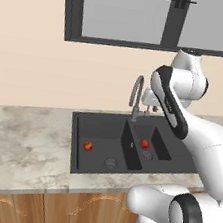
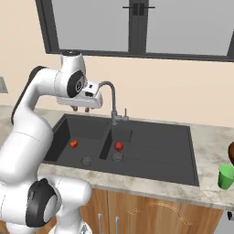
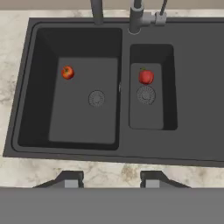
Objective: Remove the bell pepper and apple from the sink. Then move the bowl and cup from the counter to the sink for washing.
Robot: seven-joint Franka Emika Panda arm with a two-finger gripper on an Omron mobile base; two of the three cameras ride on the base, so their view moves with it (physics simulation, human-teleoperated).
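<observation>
While the gripper [image 3: 111, 177] hangs high over the sink [image 3: 192, 144], fingers parted and empty, the bell pepper [image 3: 146, 76] sits in the small right basin and the apple [image 3: 67, 72] in the large left one. Descending off-centre could clip the narrow basin's walls or roll the pepper away.

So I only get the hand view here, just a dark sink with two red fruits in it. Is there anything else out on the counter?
Observer: Yes, a green cup stands on the counter right of the sink.
Operator: Where is the hand itself?
Observer: The gripper hangs above the large basin, left of the faucet, jaws apart and holding nothing.
Operator: Anything beside that cup?
Observer: A brown bowl peeks in at the picture's edge just behind it.
</observation>
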